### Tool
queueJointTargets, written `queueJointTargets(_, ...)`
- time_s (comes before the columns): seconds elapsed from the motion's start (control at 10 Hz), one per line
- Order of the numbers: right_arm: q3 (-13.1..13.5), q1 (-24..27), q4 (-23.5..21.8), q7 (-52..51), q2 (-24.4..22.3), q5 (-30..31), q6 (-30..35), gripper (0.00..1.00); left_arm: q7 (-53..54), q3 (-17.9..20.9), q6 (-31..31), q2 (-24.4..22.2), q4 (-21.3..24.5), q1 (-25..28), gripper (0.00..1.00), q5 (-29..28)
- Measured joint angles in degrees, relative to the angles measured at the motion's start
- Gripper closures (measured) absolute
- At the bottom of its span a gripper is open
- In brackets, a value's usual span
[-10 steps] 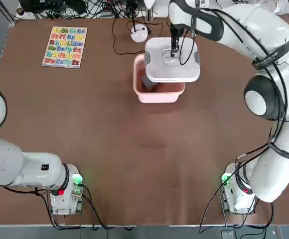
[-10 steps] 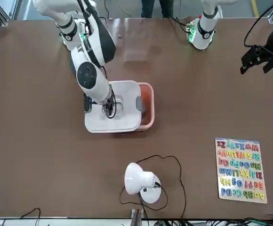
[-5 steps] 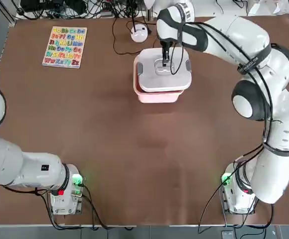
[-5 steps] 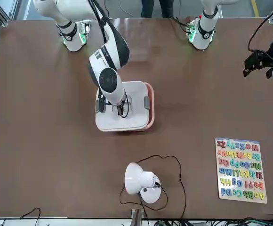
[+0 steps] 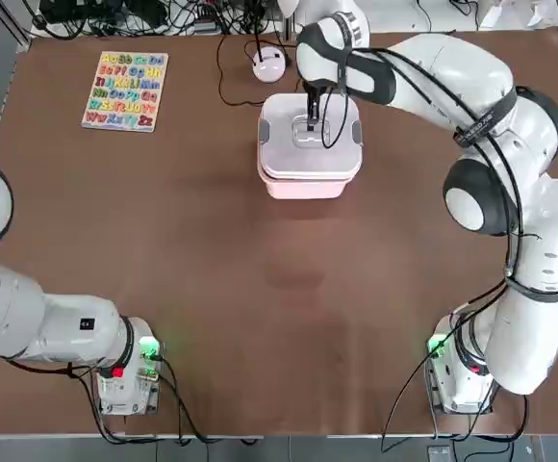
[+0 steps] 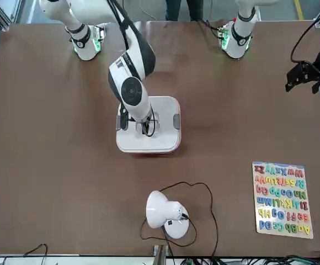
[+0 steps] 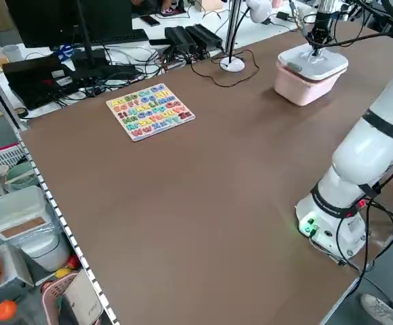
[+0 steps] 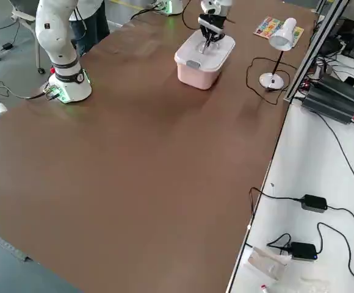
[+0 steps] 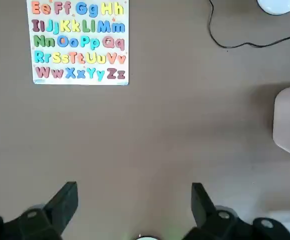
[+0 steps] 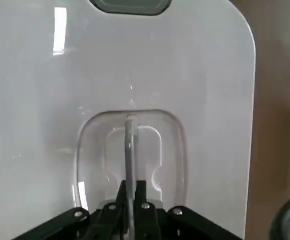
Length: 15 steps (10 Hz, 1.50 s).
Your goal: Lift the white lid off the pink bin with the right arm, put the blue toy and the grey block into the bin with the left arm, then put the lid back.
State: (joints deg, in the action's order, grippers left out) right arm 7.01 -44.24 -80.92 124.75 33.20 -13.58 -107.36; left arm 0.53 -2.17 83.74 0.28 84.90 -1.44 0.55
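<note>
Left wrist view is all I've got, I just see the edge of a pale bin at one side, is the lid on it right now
Observer: Yes. From the top view the white lid sits squarely over the pink bin.
Operator: Is the right arm holding it?
Observer: The right gripper is shut on the lid's thin handle, as the right wrist view shows.
Operator: Any toys left out on the table?
Observer: No blue toy or grey block shows on the table in any view; only an alphabet puzzle and a white lamp.
Operator: Where's my gripper compared with the bin?
Observer: The left gripper hangs open, well off to the robot's left of the bin.
</note>
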Motion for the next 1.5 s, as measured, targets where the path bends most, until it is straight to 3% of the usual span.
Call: queueJointTargets(1.5, 0.0, -1.1, 0.2, 1.4, 1.1, 0.0, -1.0, 0.93, -3.5, -0.3, 0.0, 0.6, 0.0, -0.4, 0.00, 1.4)
